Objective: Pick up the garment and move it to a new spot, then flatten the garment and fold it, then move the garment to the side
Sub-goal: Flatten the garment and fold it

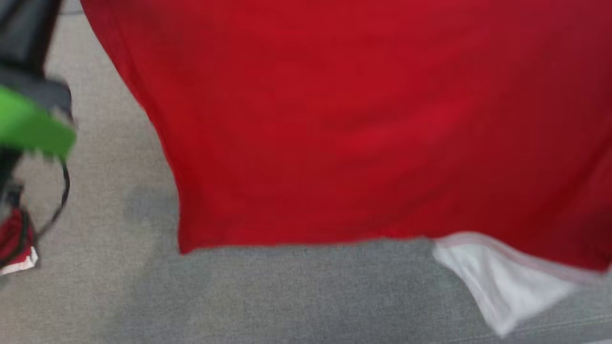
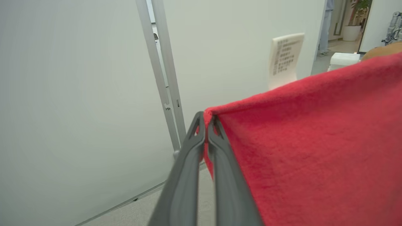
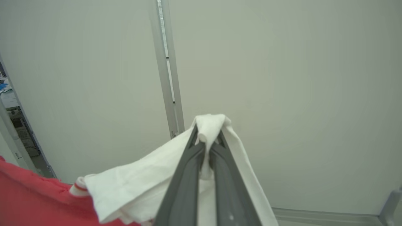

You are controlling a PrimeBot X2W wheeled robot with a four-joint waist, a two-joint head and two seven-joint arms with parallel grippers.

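Note:
The garment (image 1: pixel 363 119) is red with a white part (image 1: pixel 497 277). It hangs spread out above the grey surface (image 1: pixel 296 296), and its lower hem floats free over it. In the left wrist view my left gripper (image 2: pixel 206 121) is shut on a red corner of the garment (image 2: pixel 307 141), which stretches away to the right. In the right wrist view my right gripper (image 3: pixel 209 130) is shut on the bunched white cloth (image 3: pixel 144 185), with red cloth (image 3: pixel 28 201) at the lower left. The picture from the head is blurred.
A dark arm part with a green band (image 1: pixel 28 124) shows blurred at the left edge, with a scrap of red and white cloth (image 1: pixel 16 246) below it. Pale partition walls with a metal post (image 2: pixel 163 78) stand behind. A white label sticks up from the garment's edge.

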